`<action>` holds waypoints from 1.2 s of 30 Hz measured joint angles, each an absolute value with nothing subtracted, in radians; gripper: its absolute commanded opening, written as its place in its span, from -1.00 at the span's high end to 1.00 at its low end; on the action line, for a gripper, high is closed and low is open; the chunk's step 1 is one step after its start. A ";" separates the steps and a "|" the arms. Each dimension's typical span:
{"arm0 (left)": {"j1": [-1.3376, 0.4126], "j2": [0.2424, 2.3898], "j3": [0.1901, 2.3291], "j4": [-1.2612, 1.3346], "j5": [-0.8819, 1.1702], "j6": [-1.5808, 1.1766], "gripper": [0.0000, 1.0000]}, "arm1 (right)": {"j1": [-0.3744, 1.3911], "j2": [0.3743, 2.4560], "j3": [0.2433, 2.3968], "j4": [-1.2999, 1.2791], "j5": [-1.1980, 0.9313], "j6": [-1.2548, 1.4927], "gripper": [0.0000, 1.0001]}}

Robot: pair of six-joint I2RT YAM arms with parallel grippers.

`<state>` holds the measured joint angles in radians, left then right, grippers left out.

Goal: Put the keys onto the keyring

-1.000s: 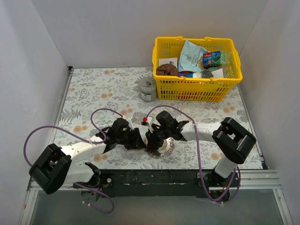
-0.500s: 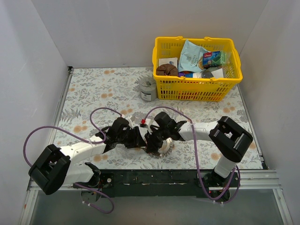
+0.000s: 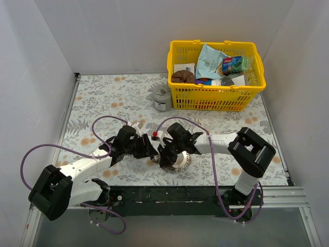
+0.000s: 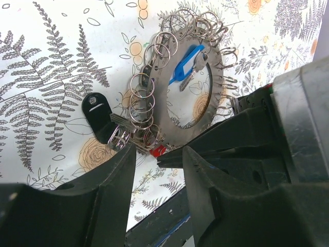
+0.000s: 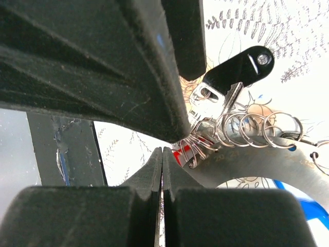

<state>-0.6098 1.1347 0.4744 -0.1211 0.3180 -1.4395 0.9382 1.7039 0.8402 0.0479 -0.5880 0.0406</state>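
The keyring (image 4: 167, 113) is a flat silvery metal loop fringed with several small split rings, lying on the flowered table. A blue tag (image 4: 186, 69) lies in its opening, and a black-headed key (image 4: 97, 110) and a small red piece (image 4: 158, 151) sit at its edge. My left gripper (image 4: 159, 152) is open, just short of the rings and holding nothing. My right gripper (image 5: 162, 150) is shut, its tip beside the red piece (image 5: 185, 149) and the loop (image 5: 257, 164). In the top view both grippers (image 3: 151, 149) (image 3: 165, 157) meet at the loop's (image 3: 181, 162) left side.
A yellow basket (image 3: 216, 77) full of packets stands at the back right, with a grey tin cup (image 3: 162, 98) to its left. The black front rail (image 3: 180, 195) lies close in front of the keyring. Purple cables loop over both arms.
My left arm has swung a little away from the front edge, its gripper shifting slightly back. My right gripper has edged left toward it. The keyring has stayed in place.
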 measured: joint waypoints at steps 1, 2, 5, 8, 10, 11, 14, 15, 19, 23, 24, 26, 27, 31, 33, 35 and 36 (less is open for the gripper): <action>-0.609 1.132 0.474 -0.125 0.318 -1.439 0.17 | 0.938 1.704 0.844 0.047 -0.587 0.041 0.97; -0.608 1.128 0.474 -0.127 0.318 -1.439 0.17 | 0.938 1.704 0.849 0.044 -0.587 0.041 0.97; -0.604 1.106 0.474 -0.137 0.317 -1.435 0.17 | 0.938 1.703 0.873 0.024 -0.586 0.041 0.97; -0.604 1.069 0.474 -0.152 0.312 -1.424 0.17 | 0.938 1.700 0.902 0.002 -0.586 0.041 0.97; -0.604 1.040 0.476 -0.162 0.308 -1.411 0.17 | 0.937 1.689 0.920 -0.010 -0.586 0.041 0.97; -0.604 1.026 0.478 -0.167 0.304 -1.404 0.15 | 0.937 1.682 0.926 -0.014 -0.586 0.042 0.97; -0.604 0.980 0.495 -0.182 0.290 -1.382 0.11 | 0.926 1.656 0.938 -0.027 -0.591 0.047 0.97; -0.604 0.963 0.505 -0.186 0.284 -1.372 0.10 | 0.921 1.645 0.939 -0.030 -0.595 0.049 0.97; -0.604 0.899 0.556 -0.199 0.265 -1.337 -0.06 | 0.887 1.603 0.941 -0.039 -0.616 0.053 0.97; -0.604 0.872 0.614 -0.197 0.265 -1.287 -0.07 | 0.835 1.560 0.941 -0.052 -0.654 0.068 0.97; -0.604 0.868 0.623 -0.196 0.268 -1.271 -0.08 | 0.820 1.548 0.942 -0.053 -0.665 0.073 0.97; -0.603 0.860 0.633 -0.189 0.278 -1.240 -0.08 | 0.790 1.523 0.945 -0.054 -0.691 0.079 0.97; -0.603 0.854 0.635 -0.183 0.288 -1.221 -0.08 | 0.775 1.511 0.949 -0.054 -0.706 0.083 0.97; -0.602 0.813 0.630 -0.129 0.366 -1.131 -0.08 | 0.725 1.478 0.991 -0.071 -0.752 0.087 0.97; -0.601 0.762 0.612 -0.071 0.400 -1.090 -0.14 | 0.709 1.470 1.024 -0.085 -0.774 0.087 0.97; -0.601 0.696 0.586 -0.006 0.417 -1.057 -0.17 | 0.699 1.460 1.052 -0.097 -0.797 0.088 0.97; -0.601 0.666 0.573 0.026 0.422 -1.044 -0.18 | 0.696 1.454 1.062 -0.104 -0.809 0.091 0.97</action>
<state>-0.6010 0.6662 0.5732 0.0257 0.4225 -1.0439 0.6956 1.4540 1.0618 -0.1036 -0.8089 0.0906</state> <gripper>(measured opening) 0.573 0.024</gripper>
